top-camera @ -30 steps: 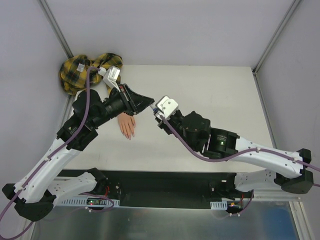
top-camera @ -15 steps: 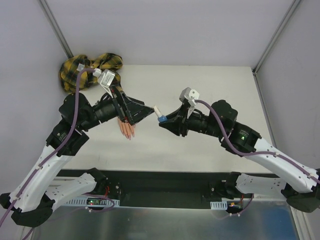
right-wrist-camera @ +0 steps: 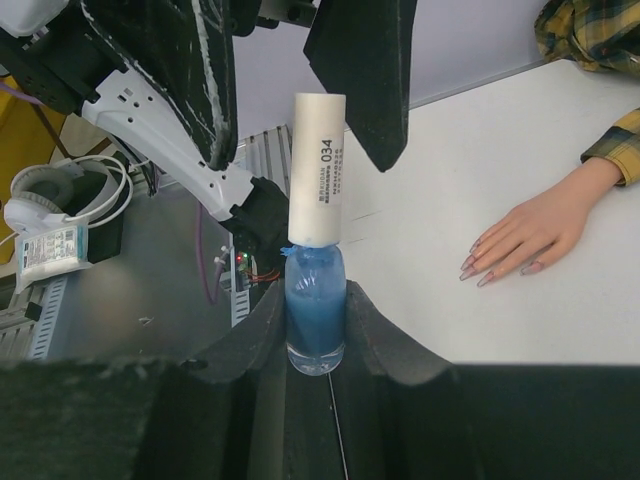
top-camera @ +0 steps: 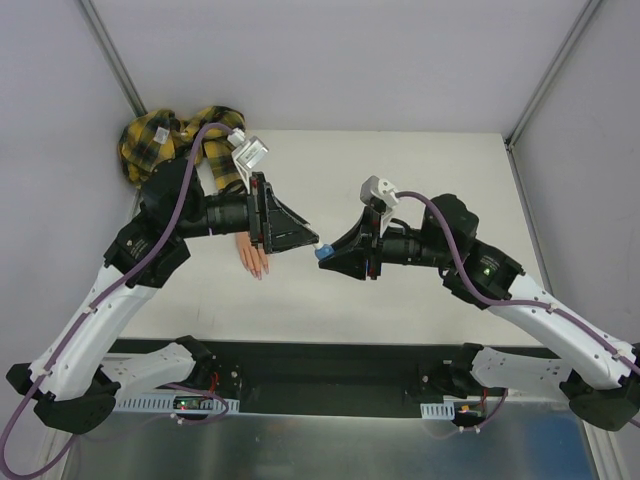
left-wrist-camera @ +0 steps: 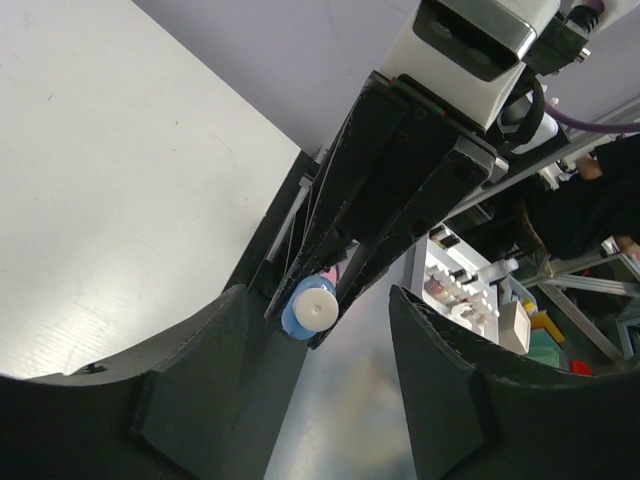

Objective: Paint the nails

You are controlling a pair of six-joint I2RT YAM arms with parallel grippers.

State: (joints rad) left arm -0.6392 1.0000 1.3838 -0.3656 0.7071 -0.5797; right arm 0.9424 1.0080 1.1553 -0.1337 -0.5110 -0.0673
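The flesh-coloured mannequin hand [top-camera: 253, 252] lies flat on the white table, its plaid sleeve [top-camera: 165, 140] bunched at the far left corner. Its pinkish nails [right-wrist-camera: 478, 268] show in the right wrist view. My right gripper [top-camera: 332, 256] is shut on a small blue bottle [right-wrist-camera: 315, 322] and holds it in the air, its white cap [right-wrist-camera: 318, 165] pointing at my left gripper [top-camera: 312, 243]. The left gripper is open, with its fingers [right-wrist-camera: 365, 80] on either side of the cap and gaps left. In the left wrist view the cap [left-wrist-camera: 317, 308] is seen end-on.
The table [top-camera: 430, 180] is bounded by grey walls at the back and sides. The plaid cloth lies heaped in the far left corner. Both arms meet above the table's middle, just right of the mannequin hand.
The right arm has swung round, bringing the bottle nearer the table's front edge and pointing its cap left. The left gripper has moved towards the front edge so that its open fingers flank the cap.
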